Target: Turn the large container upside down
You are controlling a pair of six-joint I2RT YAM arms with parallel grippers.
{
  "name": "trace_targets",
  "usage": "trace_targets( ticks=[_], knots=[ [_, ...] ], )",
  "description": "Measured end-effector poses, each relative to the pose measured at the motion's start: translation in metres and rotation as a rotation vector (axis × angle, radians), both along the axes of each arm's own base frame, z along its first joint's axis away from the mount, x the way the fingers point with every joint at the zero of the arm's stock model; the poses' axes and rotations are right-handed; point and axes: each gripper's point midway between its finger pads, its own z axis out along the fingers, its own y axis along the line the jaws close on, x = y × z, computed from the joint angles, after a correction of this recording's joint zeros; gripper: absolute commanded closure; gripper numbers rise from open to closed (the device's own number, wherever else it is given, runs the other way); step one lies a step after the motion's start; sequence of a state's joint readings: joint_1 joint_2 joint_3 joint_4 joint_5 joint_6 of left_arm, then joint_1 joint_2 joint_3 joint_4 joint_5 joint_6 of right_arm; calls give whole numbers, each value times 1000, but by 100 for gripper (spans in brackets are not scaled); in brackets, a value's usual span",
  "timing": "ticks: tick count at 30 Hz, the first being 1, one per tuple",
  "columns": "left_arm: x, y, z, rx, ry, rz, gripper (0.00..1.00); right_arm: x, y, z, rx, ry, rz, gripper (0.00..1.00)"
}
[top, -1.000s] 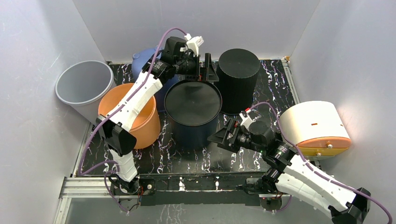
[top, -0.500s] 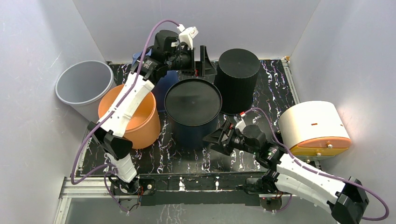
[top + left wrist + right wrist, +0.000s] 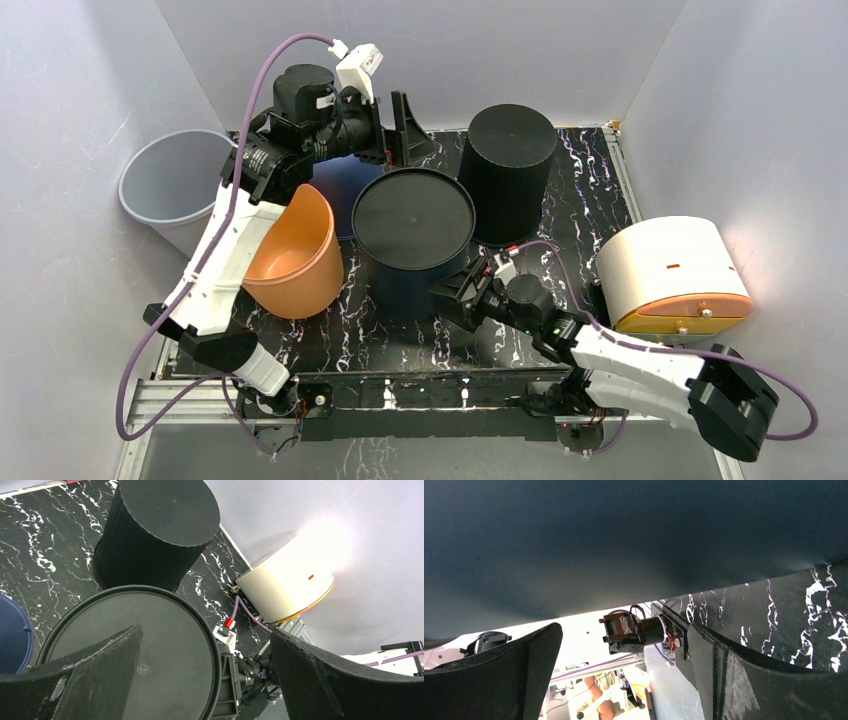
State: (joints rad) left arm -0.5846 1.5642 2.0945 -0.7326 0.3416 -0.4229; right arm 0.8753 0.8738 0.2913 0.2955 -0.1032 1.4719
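Note:
The large container (image 3: 412, 218) is dark navy and stands in the middle of the mat with its flat round base facing up. My left gripper (image 3: 408, 125) hangs open above and behind its far rim, holding nothing. In the left wrist view that round base (image 3: 135, 645) lies below the spread jaws of the left gripper (image 3: 205, 645). My right gripper (image 3: 462, 292) sits low at the container's front right side, open and empty. The right wrist view shows the dark wall (image 3: 624, 540) close above the right gripper (image 3: 624, 635), apart from both fingers.
A black ribbed bin (image 3: 508, 170) stands upside down at the back right. An orange bucket (image 3: 290, 255) and a grey bucket (image 3: 170, 185) are on the left, with a blue container (image 3: 340, 185) behind. A cream and orange container (image 3: 675, 275) lies on the right edge.
My left arm has risen and swung back to the left, away from the container's far rim. My right gripper has slid left and lower, closer to the container's front side.

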Motion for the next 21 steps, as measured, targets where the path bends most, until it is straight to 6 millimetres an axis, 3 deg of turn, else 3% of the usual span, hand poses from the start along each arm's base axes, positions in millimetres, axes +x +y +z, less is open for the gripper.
trace_targets(
  ticks=[4,7,15,21],
  knots=[
    [-1,6,-2,15,5,28,2,8,12,-8,3,12,1,2],
    [1,7,-8,26,22,40,2,18,23,-3,7,-15,-11,2],
    [2,8,-19,44,52,55,2,66,27,53,94,-224,-188,2],
    [1,9,-21,46,65,59,2,73,40,71,125,-264,-166,2]
  ],
)
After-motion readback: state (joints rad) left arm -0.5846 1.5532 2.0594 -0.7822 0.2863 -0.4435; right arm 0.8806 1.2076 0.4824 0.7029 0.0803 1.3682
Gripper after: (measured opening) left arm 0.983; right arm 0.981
